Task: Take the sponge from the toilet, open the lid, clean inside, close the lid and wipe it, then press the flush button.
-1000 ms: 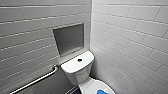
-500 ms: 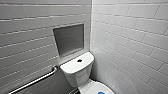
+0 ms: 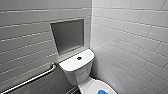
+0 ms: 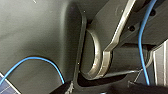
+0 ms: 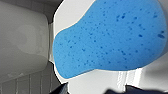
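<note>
The white toilet (image 3: 75, 72) stands in the corner, its tank top carrying the round dark flush button (image 3: 79, 58). The lid (image 3: 91, 86) is down. On it lies the blue sponge (image 3: 103, 92), cut off by the lower edge of the head view. In the right wrist view the sponge (image 5: 110, 37) looms large and flat on the lid (image 5: 82, 83), with the tank (image 5: 22, 37) beyond it. My right wrist hangs close above the sponge, which rests free. The left wrist view looks onto the robot's own dark parts and a blue cable (image 4: 37, 60).
A metal grab bar (image 3: 32, 78) slants along the left tiled wall. A grey recessed niche (image 3: 68, 36) sits above the tank. The right tiled wall (image 3: 130, 50) runs close beside the toilet.
</note>
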